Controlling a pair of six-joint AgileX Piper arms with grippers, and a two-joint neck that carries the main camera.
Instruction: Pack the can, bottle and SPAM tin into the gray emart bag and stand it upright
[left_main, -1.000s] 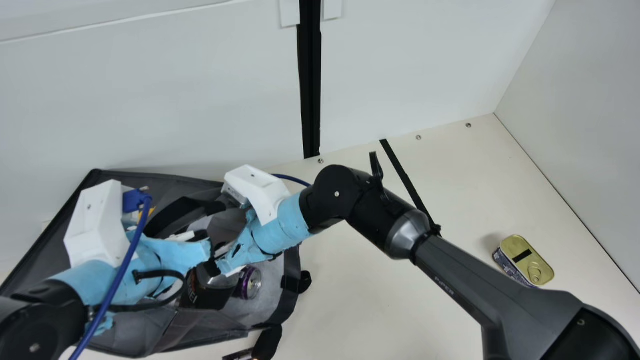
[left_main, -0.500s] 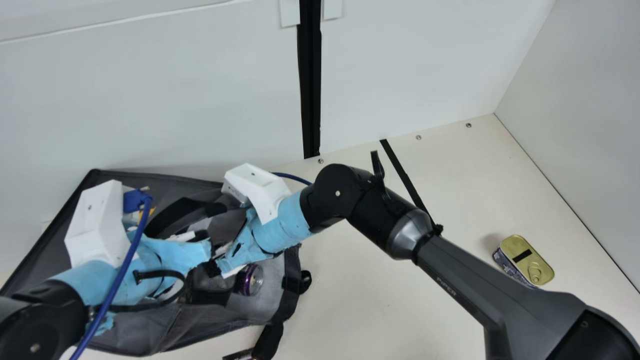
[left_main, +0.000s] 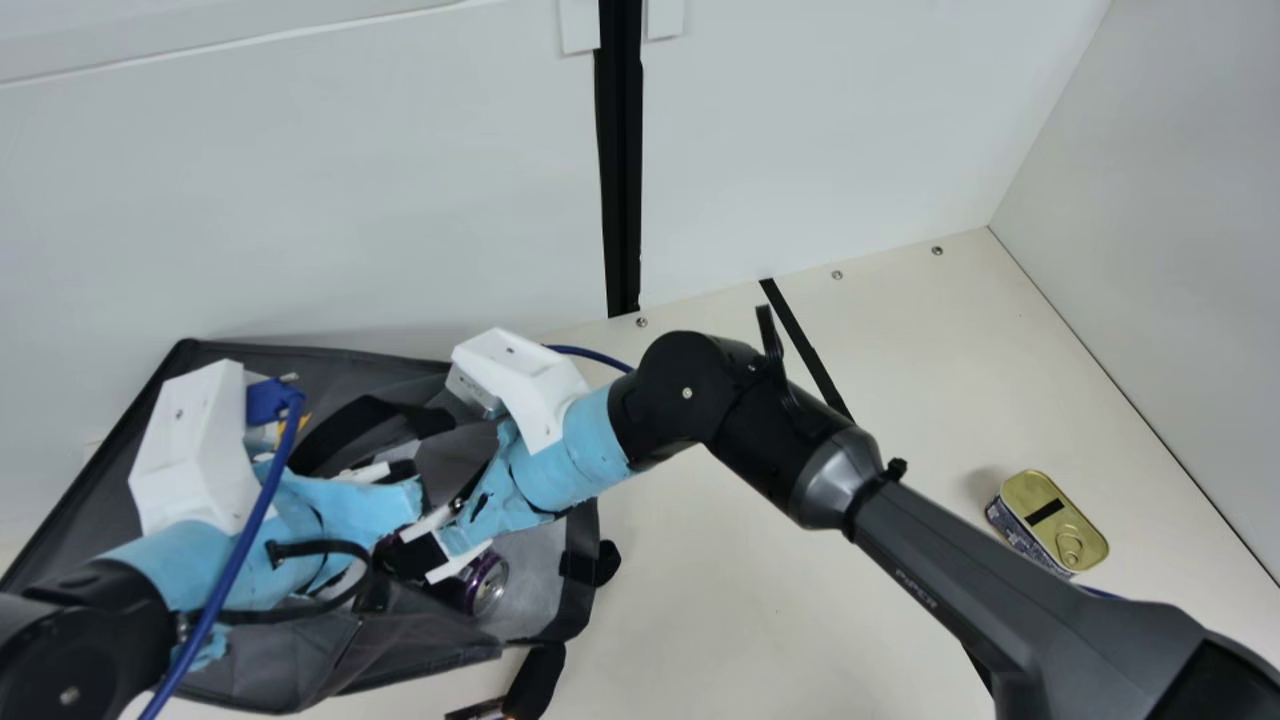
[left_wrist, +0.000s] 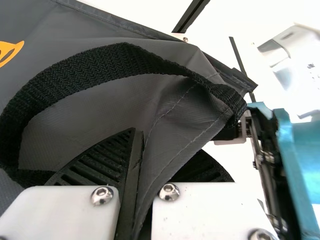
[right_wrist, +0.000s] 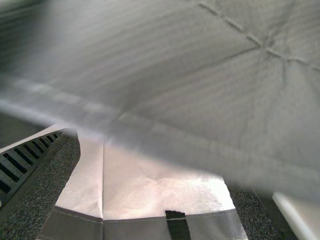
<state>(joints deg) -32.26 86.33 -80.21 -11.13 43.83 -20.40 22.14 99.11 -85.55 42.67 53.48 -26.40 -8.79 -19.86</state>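
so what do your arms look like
My left arm and right arm are black, the right partly dark grey, with light blue wrap and angular white wrist housings. A blue cable crosses the left. Both grippers have black ribbed fingers.

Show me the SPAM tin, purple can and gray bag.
SPAM tin (left_main: 1054, 524), main view: gold lid.
Purple can (left_main: 489, 585), main view: round end.
Gray bag (left_wrist: 105, 107), left wrist view: cloth within handle loop.

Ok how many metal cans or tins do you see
2: a gold-topped tin on the table at the main view's right, and a purple can in the gray bag. More may be hidden in the bag, and the item at the bottom edge is unclear.
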